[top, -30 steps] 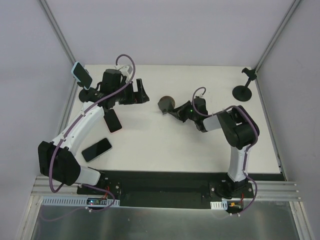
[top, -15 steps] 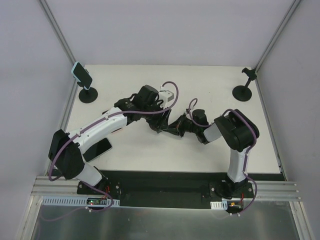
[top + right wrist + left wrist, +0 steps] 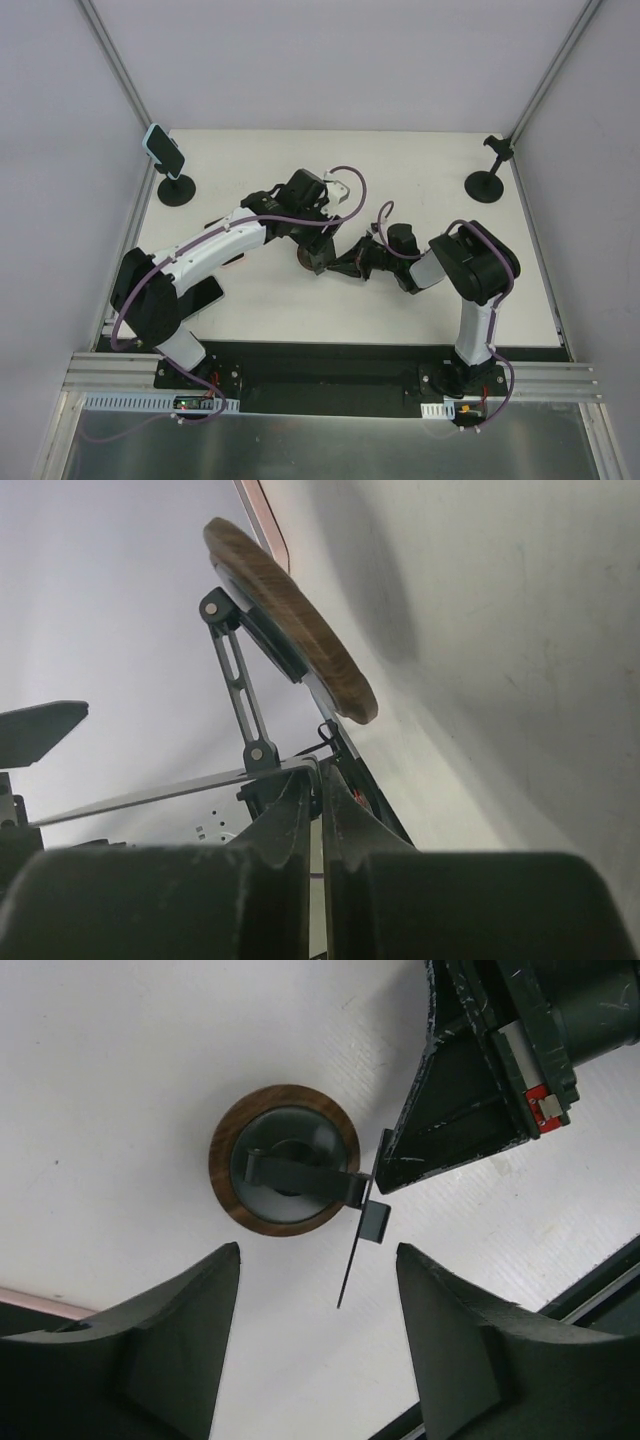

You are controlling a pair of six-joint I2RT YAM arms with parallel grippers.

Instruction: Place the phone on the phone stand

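Observation:
The phone stand (image 3: 285, 1160) has a round wooden base and a thin dark plate on a hinged arm; it is held up off the table (image 3: 302, 260), over the middle. My right gripper (image 3: 315, 775) is shut on the plate's lip and shows in the top view (image 3: 345, 265). My left gripper (image 3: 318, 1250) is open and empty, hovering right above the stand, also seen from above (image 3: 310, 250). A black phone (image 3: 207, 296) lies flat at the front left, partly under my left arm. A pink-cased phone (image 3: 233, 263) is mostly hidden by that arm.
A black stand holding a light-blue phone (image 3: 165, 152) stands at the back left corner. An empty black stand (image 3: 488, 180) is at the back right. The dark rail (image 3: 320, 360) runs along the table's near edge.
My left arm swung from the back left to the table's middle, above the stand. My right gripper moved the wooden-based stand toward the front left.

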